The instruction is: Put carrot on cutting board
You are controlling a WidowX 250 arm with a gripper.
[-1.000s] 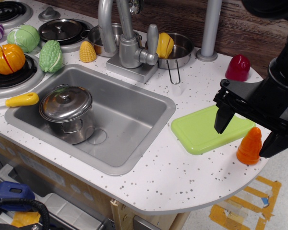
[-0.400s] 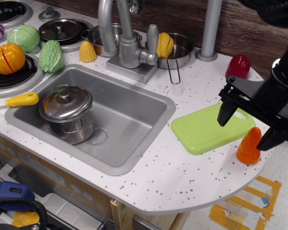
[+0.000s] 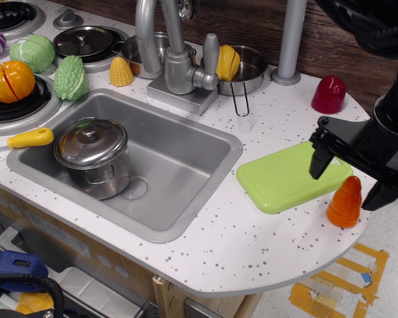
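Cutting board (image 3: 285, 177) sits right of the sink. Our gripper (image 3: 348, 182) hangs wide open, straddling the carrot (image 3: 345, 202) (upright, just off the board's right corner, near the counter edge). Risk: an off-centre close tips it overboard.

A white table (image 3: 225, 245) flecked with dark specks holds a steel sink (image 3: 179, 159) and a chrome faucet (image 3: 169, 59). Behind runs a dark wood-plank wall (image 3: 252, 23) — a grey post (image 3: 288, 43) stands against it. Below right, the floor (image 3: 331, 295) shows yellow tape marks.
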